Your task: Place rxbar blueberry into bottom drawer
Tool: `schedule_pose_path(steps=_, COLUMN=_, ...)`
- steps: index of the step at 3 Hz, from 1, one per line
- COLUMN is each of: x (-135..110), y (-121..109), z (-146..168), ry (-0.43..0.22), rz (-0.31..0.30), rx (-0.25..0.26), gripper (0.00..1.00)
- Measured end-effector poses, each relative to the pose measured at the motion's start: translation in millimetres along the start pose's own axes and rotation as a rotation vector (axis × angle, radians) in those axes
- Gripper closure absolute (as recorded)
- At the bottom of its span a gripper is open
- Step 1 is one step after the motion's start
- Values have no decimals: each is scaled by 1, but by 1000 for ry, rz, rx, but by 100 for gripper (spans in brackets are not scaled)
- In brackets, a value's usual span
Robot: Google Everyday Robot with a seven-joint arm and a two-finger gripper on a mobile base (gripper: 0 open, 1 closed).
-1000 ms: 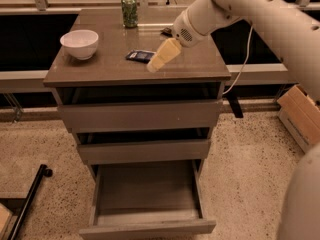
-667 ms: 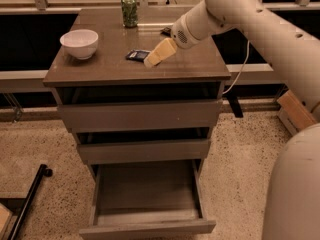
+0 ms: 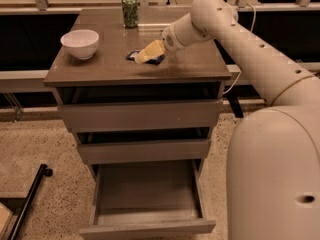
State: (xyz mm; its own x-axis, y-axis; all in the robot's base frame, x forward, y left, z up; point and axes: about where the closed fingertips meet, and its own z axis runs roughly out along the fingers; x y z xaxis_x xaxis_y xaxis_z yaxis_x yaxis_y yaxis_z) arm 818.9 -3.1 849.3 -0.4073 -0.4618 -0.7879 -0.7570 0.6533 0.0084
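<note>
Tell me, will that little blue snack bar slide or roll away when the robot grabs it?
The snack bar lies flat and thin, so it probably won't roll or tip. The cabinet top looks smooth and shiny, so the bar may slide if nudged. It looks small beside the tool right over it, so it is likely light.

Your arm comes in over the right side of the worktop: its pale upper link climbs from the big rounded body in front of the worktop's right corner and bends at an elbow above the worktop's back right part. From that bend the wrist slopes down and to the left. Your tool sits low over the middle of the worktop, tip angled left and downward, at or just above the surface.
</note>
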Motion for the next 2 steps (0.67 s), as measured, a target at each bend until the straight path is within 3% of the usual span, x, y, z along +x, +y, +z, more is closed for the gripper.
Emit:
schedule_pose_path(steps=1, x=-1, y=0, z=23, ry=0, rz=8, rx=-26, gripper=0)
schedule_pose_path(steps=2, x=3, y=9, z=41, ry=28, rz=1, rx=-52, gripper=19)
